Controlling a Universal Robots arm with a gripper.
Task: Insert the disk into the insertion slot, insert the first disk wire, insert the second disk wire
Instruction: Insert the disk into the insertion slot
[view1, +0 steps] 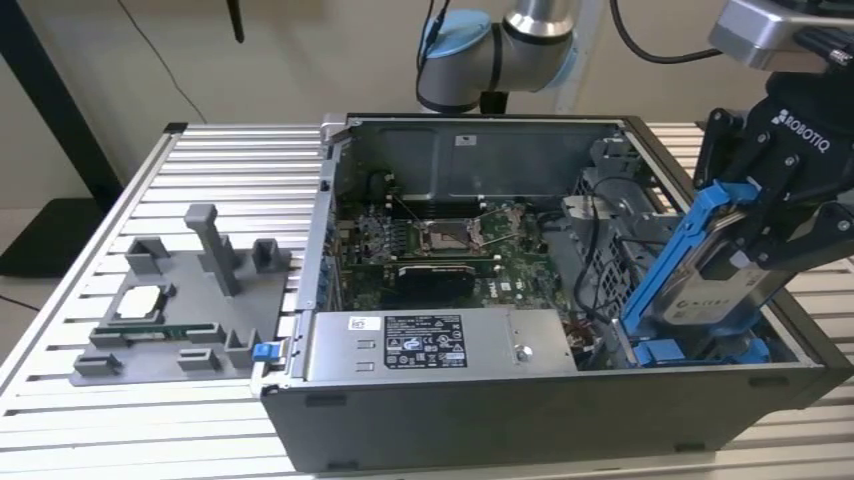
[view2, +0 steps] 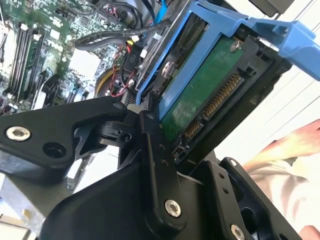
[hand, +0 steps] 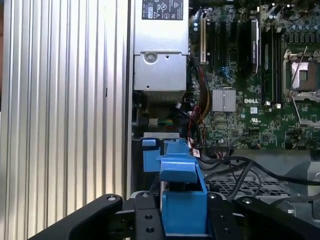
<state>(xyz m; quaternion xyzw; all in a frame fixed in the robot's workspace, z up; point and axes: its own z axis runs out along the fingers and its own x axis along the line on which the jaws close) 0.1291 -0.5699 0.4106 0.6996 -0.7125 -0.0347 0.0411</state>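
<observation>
**Step in hand:** disk insertion. Judged not complete, as the disk is out of the bay. No wires seen fitted to it.

**Hand** (view1: 750, 240): pinching the disk (view1: 694, 275) across its blue carrier, fingers (view2: 152, 142) pressed on the disk's broad faces. Grip sits at the disk's upper end.

**Disk position:** held steeply tilted inside the PC case (view1: 534, 420), at approx. 4 o'clock in the exterior view. Upper end leans toward 1 o'clock, lower end points to 7 o'clock. In the second wrist view the green circuit board and connector side (view2: 200, 100) face the camera.

**Insertion slot** (view1: 681, 352): blue rails low in the case, at approx. 7 o'clock from the hand, just under the disk's lower end. Cannot tell whether they touch. In the first wrist view the slot's blue tabs (hand: 150, 152) lie just beyond the carrier (hand: 182, 200).

**Recommendations (judgement):**
- Square the carrier sides w/ both rails before any push; a skewed entry will likely jam.
- Bring the tilt to match the bay's angle.
- Go slow, since the grip is far from the entering end and small errors grow.
- Keep the black cables (hand: 235, 165) beside the bay from being trapped.
- Pale pink shape (view2: 292, 150) beyond the case is poss. a person's sleeve; keep clear.
</observation>
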